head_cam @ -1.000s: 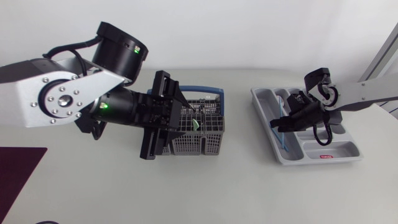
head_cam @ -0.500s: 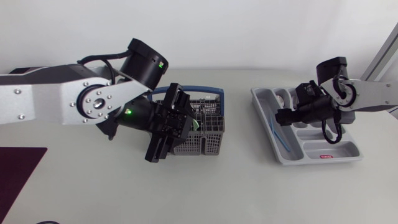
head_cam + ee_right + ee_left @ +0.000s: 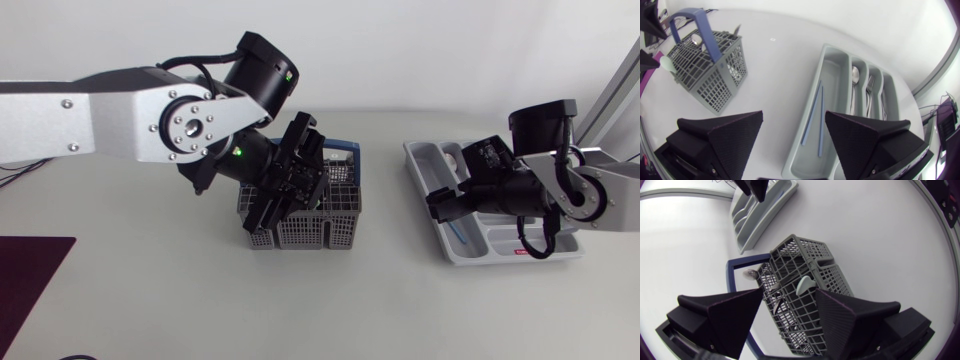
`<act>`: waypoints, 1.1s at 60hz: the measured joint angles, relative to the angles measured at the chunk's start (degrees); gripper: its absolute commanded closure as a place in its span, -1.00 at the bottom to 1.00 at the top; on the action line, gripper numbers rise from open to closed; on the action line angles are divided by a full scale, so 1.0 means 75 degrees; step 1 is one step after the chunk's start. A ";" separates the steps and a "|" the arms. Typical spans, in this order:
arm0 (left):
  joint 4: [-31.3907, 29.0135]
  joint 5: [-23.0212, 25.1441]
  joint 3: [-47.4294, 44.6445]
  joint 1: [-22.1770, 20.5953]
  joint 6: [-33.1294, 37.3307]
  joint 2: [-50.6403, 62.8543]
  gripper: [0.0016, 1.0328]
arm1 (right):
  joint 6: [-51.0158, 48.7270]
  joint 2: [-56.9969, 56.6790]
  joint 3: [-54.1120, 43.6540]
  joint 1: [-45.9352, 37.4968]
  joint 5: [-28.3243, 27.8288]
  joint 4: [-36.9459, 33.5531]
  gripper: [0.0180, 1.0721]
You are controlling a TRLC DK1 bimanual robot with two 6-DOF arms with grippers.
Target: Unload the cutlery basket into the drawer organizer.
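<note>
Upright cutlery basket (image 3: pixel 320 225) on white table (image 3: pixel 400 310), left jaws wide just above. Drawer organizer (image 3: pixel 418 160) long axis far-to-near, blue sticks (image 3: pixel 811 112) lengthwise inside; right jaws wide above.

Head overhead; both wrists close, downward; all share basket (image 3: pixel 320 228).

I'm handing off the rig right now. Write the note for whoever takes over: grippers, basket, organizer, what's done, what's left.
Left gripper: open, empty, over the basket.
Right gripper: open, empty, over the organizer, above its long compartment.
Done: two blue sticks, a spoon and forks lie in the organizer.
Left: the basket holds a pale green-handled piece, another spoon and more cutlery. The left arm looks best placed to pick next.
</note>
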 measured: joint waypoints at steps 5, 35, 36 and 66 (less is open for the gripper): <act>-0.0009 -0.0038 0.0070 -0.0026 0.0134 0.0061 -0.66 | -0.0105 -0.0364 -0.0259 0.0428 0.0154 0.0143 -0.71; -0.0041 -0.0061 0.0096 -0.0119 0.0338 0.0181 -0.23 | -0.0423 -0.1542 -0.1451 0.2326 -0.0166 0.1003 -0.72; -0.0041 -0.0064 0.0096 -0.0125 0.0338 0.0181 -0.23 | -0.0423 -0.1585 -0.1457 0.2349 -0.0169 0.1000 -0.71; -0.0035 -0.0262 -0.0015 -0.0213 0.0510 0.0280 0.40 | -0.0452 -0.2063 -0.1612 0.2602 -0.0184 0.0973 -0.71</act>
